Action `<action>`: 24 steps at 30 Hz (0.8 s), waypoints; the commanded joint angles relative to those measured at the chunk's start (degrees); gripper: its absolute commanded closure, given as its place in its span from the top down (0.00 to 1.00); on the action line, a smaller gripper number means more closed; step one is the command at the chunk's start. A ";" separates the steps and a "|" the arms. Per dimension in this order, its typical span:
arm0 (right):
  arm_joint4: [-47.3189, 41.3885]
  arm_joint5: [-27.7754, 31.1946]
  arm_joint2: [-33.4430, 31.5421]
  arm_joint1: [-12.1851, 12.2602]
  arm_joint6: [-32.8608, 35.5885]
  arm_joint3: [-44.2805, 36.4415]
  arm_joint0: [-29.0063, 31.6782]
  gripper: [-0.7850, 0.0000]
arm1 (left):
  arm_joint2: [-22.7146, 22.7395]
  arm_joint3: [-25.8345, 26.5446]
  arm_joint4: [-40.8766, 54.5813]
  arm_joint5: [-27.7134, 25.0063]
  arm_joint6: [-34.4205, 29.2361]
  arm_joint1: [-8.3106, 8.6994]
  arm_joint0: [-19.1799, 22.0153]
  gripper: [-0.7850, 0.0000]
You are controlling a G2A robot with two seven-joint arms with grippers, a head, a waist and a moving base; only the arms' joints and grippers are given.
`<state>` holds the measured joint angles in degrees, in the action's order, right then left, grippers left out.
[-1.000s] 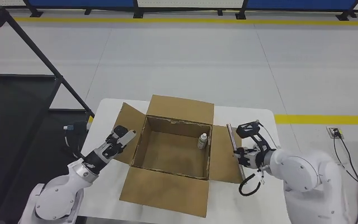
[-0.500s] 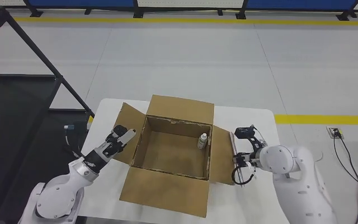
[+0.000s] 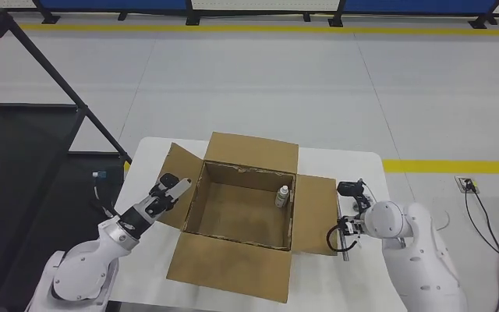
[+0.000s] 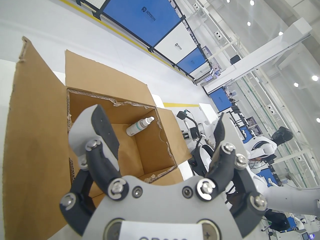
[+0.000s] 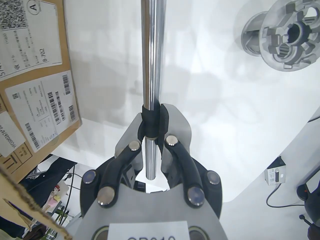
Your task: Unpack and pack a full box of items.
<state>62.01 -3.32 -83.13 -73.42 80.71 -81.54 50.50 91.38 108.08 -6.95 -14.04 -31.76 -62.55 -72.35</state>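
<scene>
Grips one steel rod (image 5: 151, 51) in clamped right jaws near one metal hub (image 5: 282, 43); holds empty left jaws spread wide beside one box (image 3: 234, 214) containing one bottle (image 3: 283, 196).

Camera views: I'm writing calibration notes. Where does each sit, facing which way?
Top view: above the arms, looking down at the cardboard box; both arms show.
Left wrist view: on that wrist, facing into the box past the open left end effector.
Right wrist view: on that wrist, facing the table along the metal rod in the right end effector.
Shared: top and left wrist views show the spray bottle.
</scene>
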 commanded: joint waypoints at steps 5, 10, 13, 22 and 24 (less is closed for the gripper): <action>2.34 0.26 0.32 0.42 -1.53 2.55 -0.47 0.00 | -0.06 -0.23 0.02 0.21 -0.12 0.10 0.29 1.00; 2.36 0.93 -0.19 0.78 -2.95 4.30 -0.40 0.00 | -0.42 -0.49 0.03 0.37 -0.22 0.16 0.72 1.00; 2.12 1.27 -0.15 0.93 -3.27 5.11 -0.29 0.00 | -0.86 -0.74 -0.08 0.48 -0.19 0.17 1.05 1.00; 0.75 2.38 0.85 1.19 -3.68 8.46 -1.68 0.14 | -1.36 -1.20 -0.10 0.69 0.09 0.25 1.56 1.00; 0.16 2.68 0.96 1.22 -4.03 9.40 -2.02 0.15 | -1.33 -1.19 -0.08 0.66 0.15 0.28 1.46 1.00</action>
<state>62.44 -0.76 -82.21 -72.21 76.83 -72.56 48.62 90.02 106.88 -7.04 -13.36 -31.63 -62.28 -70.83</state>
